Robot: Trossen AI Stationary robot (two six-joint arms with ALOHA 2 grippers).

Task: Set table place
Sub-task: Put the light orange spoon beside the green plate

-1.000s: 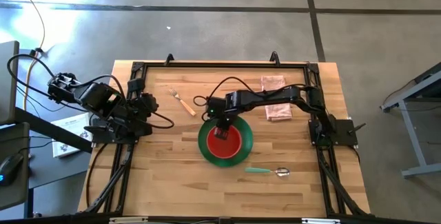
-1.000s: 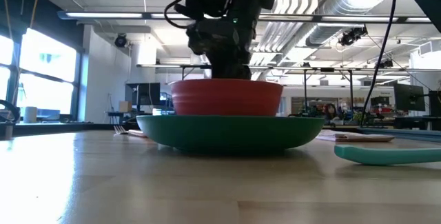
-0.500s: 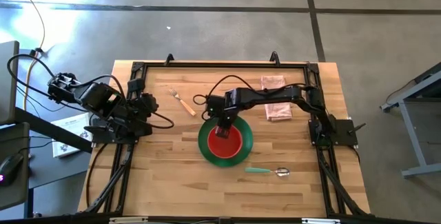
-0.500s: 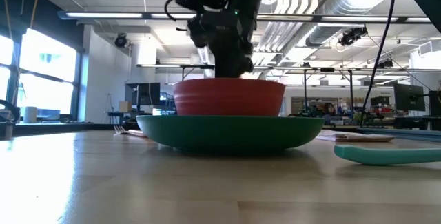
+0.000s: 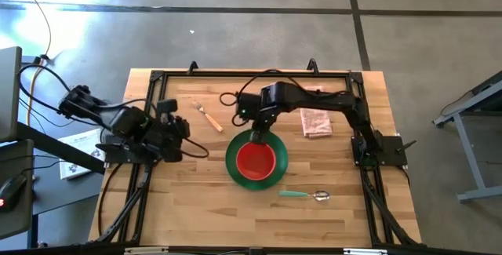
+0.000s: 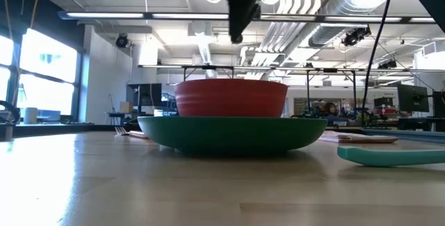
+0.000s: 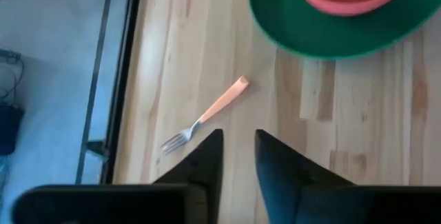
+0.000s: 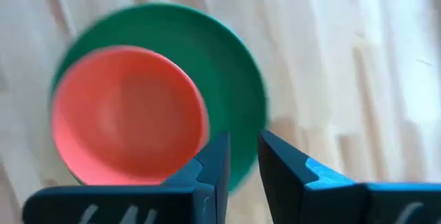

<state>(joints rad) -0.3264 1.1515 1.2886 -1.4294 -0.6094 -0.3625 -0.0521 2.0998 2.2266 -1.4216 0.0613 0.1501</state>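
You have the bowl (image 5: pixel 256 160) sitting in the plate (image 5: pixel 232 167) near the middle of the table (image 5: pixel 188 208). The fork (image 5: pixel 209 116) lies to the plate's left and toward the far edge, and the spoon (image 5: pixel 305 195) lies just off the plate's near right side. The napkins (image 5: pixel 314 121) lie at the far right, well apart from the fork.
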